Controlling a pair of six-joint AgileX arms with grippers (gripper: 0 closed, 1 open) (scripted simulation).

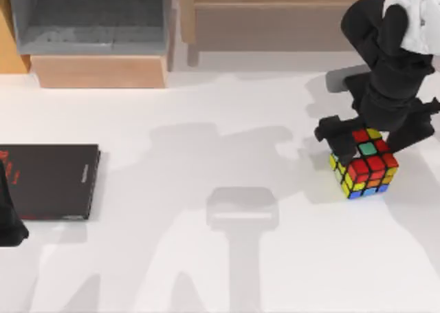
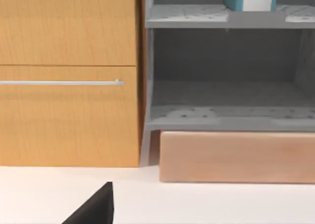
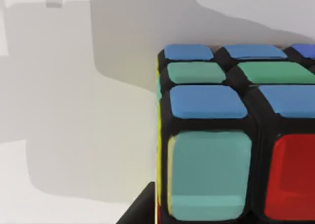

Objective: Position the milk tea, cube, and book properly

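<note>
At the table's right, right gripper (image 1: pixel 364 135) meets cube (image 1: pixel 364 163).

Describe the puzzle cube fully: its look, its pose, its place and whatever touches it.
The cube is a 3x3 puzzle with a black frame and glossy red, yellow, teal, blue and orange stickers. It rests flat on the white table at the right side, turned slightly askew. The right tool sits at its far edge, fingers straddling its upper part; actual contact cannot be confirmed.

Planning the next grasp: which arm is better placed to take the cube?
Right, I'd judge. The right hand hangs directly over the cube at the table's right side. The left arm sits at the far left edge beside the black book.
</note>
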